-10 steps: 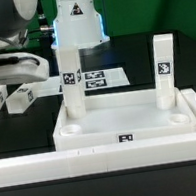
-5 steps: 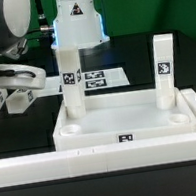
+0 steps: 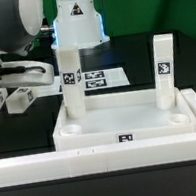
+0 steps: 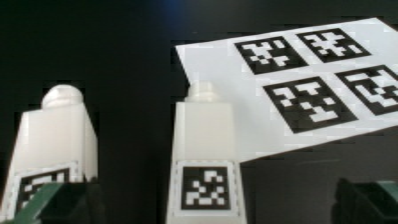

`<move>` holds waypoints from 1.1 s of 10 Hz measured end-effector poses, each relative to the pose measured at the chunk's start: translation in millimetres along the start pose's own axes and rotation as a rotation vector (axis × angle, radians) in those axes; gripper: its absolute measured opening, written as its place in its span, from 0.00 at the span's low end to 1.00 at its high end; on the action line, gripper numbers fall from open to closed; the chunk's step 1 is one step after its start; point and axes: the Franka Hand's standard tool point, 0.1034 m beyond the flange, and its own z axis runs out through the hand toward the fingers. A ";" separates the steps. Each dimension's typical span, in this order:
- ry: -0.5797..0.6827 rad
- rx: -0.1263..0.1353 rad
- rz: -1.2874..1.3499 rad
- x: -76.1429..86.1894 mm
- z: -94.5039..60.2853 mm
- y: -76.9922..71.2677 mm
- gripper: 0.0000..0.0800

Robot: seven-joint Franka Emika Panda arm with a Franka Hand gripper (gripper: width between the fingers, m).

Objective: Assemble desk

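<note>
The white desk panel (image 3: 129,120) lies flat, with two legs (image 3: 71,79) (image 3: 165,71) standing upright in its far corner sockets. Two loose tag-marked legs (image 3: 23,98) lie on the black table at the exterior view's left. In the wrist view they lie side by side (image 4: 50,150) (image 4: 210,150). My gripper (image 3: 11,84) hangs just above them and is open. Its dark fingertips (image 4: 365,200) stand on either side of the nearer-to-board leg without touching it. The gripper (image 4: 210,202) holds nothing.
The marker board (image 4: 302,70) (image 3: 94,80) lies flat beyond the loose legs, behind the panel. A long white L-shaped rail (image 3: 95,159) runs along the panel's front and its side at the exterior view's right. The arm's white base (image 3: 78,23) stands at the back.
The arm has moved only slightly over the two loose legs. The jaws stayed open. Panel and upright legs have not moved.
</note>
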 end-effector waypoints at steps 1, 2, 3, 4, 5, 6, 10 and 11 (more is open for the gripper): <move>0.000 0.000 0.000 0.1 0.1 0.1 0.81; 0.000 0.000 0.000 0.2 0.2 0.2 0.81; 0.002 -0.001 -0.002 1.2 0.2 -0.9 0.81; 0.005 -0.004 -0.002 2.1 -1.4 -4.1 0.81; 0.009 -0.009 -0.002 3.3 -3.3 -7.8 0.81; 0.009 -0.010 -0.003 4.6 -2.4 -8.6 0.81; 0.030 -0.022 -0.011 17.7 6.1 -12.2 0.81; 0.032 -0.024 -0.012 19.4 6.9 -12.7 0.81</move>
